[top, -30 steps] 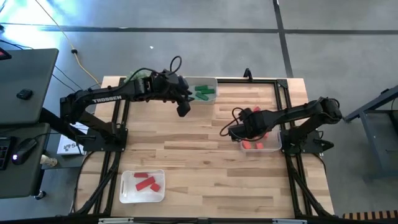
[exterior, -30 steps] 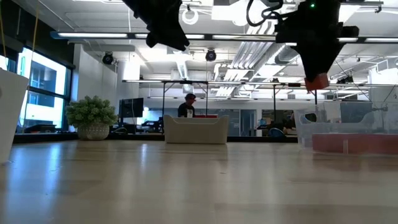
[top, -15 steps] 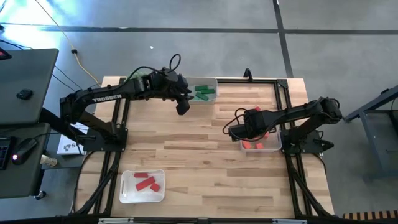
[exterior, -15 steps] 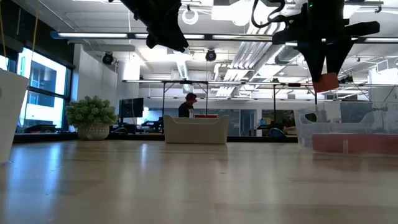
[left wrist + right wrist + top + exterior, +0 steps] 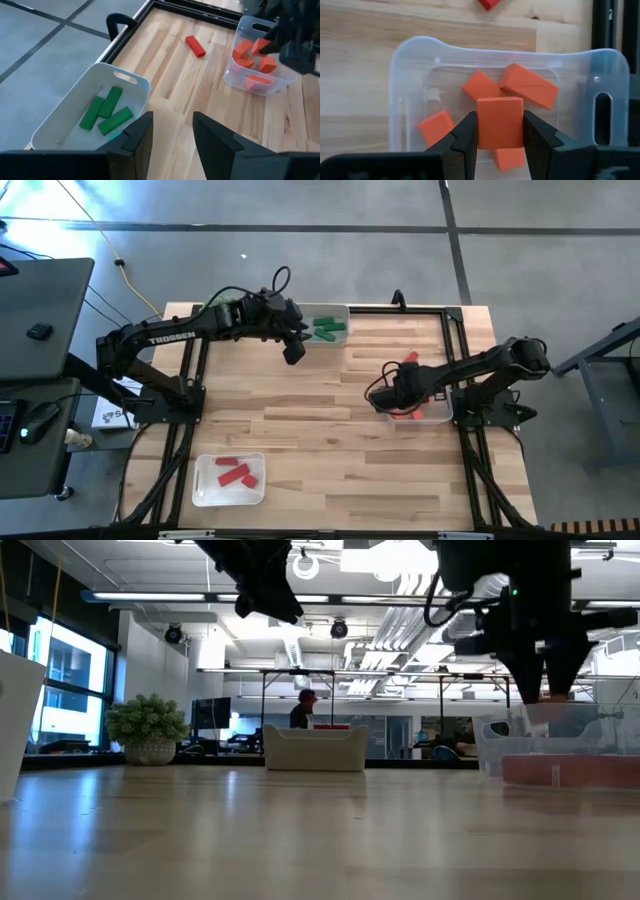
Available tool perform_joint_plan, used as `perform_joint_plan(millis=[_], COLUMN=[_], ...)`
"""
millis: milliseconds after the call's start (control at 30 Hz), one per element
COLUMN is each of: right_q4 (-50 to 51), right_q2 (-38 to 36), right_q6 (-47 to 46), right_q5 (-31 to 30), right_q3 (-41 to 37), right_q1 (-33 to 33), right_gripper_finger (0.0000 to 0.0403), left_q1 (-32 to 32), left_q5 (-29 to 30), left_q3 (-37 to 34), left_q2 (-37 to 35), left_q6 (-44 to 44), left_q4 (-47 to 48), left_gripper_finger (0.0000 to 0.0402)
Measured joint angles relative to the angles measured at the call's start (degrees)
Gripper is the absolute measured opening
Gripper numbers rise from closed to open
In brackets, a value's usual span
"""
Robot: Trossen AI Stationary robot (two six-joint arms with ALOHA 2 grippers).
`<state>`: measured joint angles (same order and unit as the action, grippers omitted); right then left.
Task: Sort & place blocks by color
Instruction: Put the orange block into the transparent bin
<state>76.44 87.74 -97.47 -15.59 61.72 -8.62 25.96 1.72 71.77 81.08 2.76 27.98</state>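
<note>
My right gripper is shut on an orange block and hangs just over the clear tray, which holds several more orange blocks. In the low view the gripper stands at the tray's rim. One red block lies flat on the table just beyond that tray. My left gripper hangs open and empty in the air beside the white tray, where three green blocks lie. My right gripper pinches the orange block by two opposite sides between its two fingers. The fingers come from above, pointing steeply down. The block hangs clear over the clear tray's inside, its broad face toward the wrist camera.
A second white tray with three red blocks stands near the table's front left. Black frame rails run along the table's far and right edges. In the low view a white bin and a plant ball stand at the far side.
My right gripper has gone down toward the clear tray with the orange block, drifting slightly to the table's right, and has rolled about its wrist, turning the block with it. It has stayed shut on the block.
</note>
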Motion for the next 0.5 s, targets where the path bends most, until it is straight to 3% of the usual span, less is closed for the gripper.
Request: perform_joint_plan(millis=[300,500], right_q4=[-9.8,-12.2], right_q2=[0.0,-0.2], right_q6=[3.7,5.5], right_q5=[4.2,5.1], right_q3=[-9.6,-11.7], right_q1=[1.3,1.7], right_gripper_finger=[0.0099,0.0099], left_q1=[0.0,0.0], left_q5=[0.0,0.1], left_q3=[0.0,0.0], left_q2=[0.0,0.0], left_q6=[0.0,0.1], left_q4=[-2.6,-2.9], left_gripper_finger=[0.0129,0.0129])
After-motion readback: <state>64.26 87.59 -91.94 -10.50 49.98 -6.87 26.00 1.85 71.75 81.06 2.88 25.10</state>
